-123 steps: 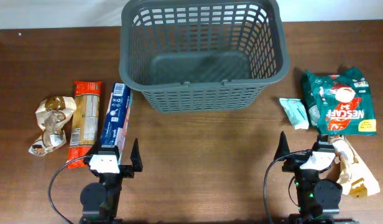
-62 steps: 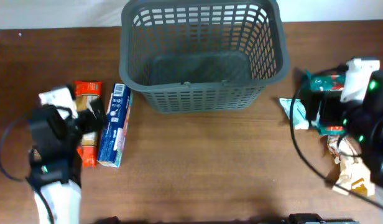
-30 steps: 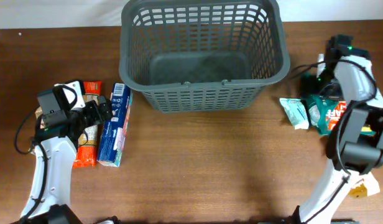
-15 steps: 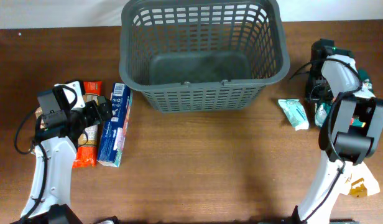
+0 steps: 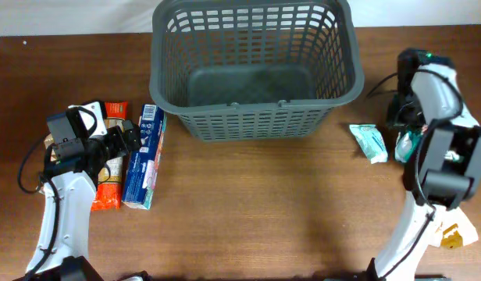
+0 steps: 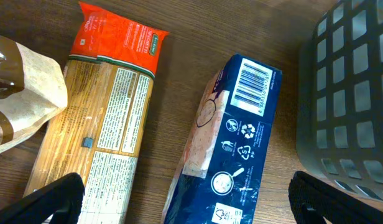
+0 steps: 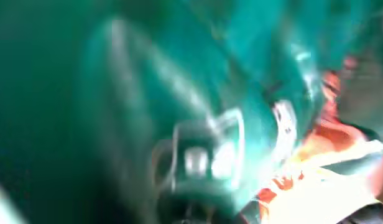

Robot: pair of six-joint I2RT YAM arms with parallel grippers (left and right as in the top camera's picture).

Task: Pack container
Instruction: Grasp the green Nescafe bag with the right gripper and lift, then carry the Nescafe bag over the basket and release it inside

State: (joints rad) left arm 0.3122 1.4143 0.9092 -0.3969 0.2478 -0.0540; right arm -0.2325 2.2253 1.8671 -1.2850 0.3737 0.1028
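The container [image 5: 256, 125], a large dark grey slotted basket, stands at the back centre and holds nothing that I can see. Its wall shows at the right edge of the left wrist view [image 6: 353, 93]. My left gripper [image 5: 130, 140] hangs open well above the table, over a blue box [image 6: 235, 137] and the orange pasta packet, without touching them. My right gripper [image 5: 402, 125] is shut on the green coffee packet [image 7: 148, 93], which fills the blurred right wrist view. From overhead only a sliver of that packet [image 5: 403, 145] shows under the arm.
An orange pasta packet [image 6: 110, 106] and a brown paper bag [image 6: 17, 93] lie left of the blue box [image 5: 144, 156]. A small teal sachet [image 5: 369, 143] lies right of the basket. A beige packet [image 5: 451, 234] sits near the front right edge.
My right gripper has dropped onto the green coffee packet and shut on it. The sachet shifted slightly. The left arm has moved.
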